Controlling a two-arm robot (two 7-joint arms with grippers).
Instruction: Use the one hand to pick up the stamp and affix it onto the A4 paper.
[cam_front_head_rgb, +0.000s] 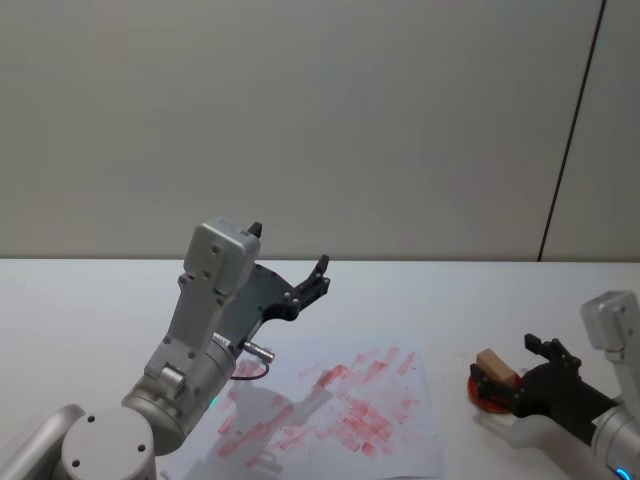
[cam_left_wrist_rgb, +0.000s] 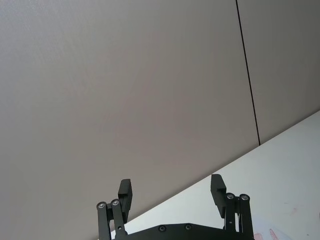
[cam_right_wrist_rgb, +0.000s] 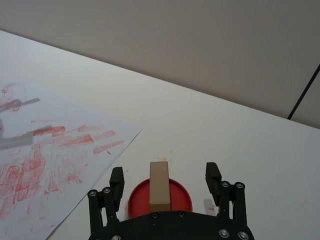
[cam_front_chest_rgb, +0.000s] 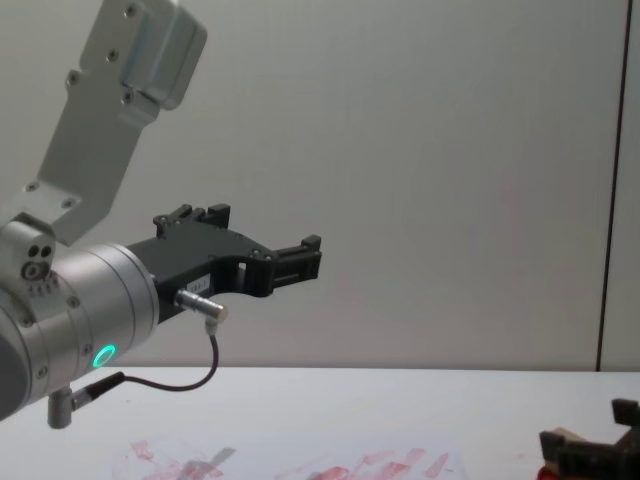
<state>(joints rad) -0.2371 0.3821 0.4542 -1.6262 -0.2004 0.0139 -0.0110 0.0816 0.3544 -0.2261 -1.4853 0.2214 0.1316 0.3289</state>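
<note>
One A4 paper (cam_front_head_rgb: 335, 405), one right gripper (cam_right_wrist_rgb: 165, 172) beside it, one stamp (cam_right_wrist_rgb: 159, 187) between spread fingers.
The paper lies mid-table; the left gripper (cam_front_head_rgb: 316, 279) hangs raised at its left, fingers apart, idle. The right gripper sits low off its right edge, unclenched, straddling the red pad (cam_right_wrist_rgb: 181, 199); the stamp rests there, long axis parallel to the fingers, so closing should meet its long flanks.

Left arm (cam_front_chest_rgb: 90, 290): grey, large, on the left side, with a green light ring (cam_front_chest_rgb: 103, 355) on its barrel.
Left gripper (cam_front_chest_rgb: 308, 258): black, held well above the table (cam_front_chest_rgb: 480, 410), pointing right.
Paper (cam_front_chest_rgb: 330, 468): red-smeared, at the near edge, centre.
Right gripper (cam_front_chest_rgb: 592, 448): black, low in the near right corner, with the tan stamp (cam_front_chest_rgb: 566, 437) and the red pad (cam_front_chest_rgb: 547, 471) just beside it.
</note>
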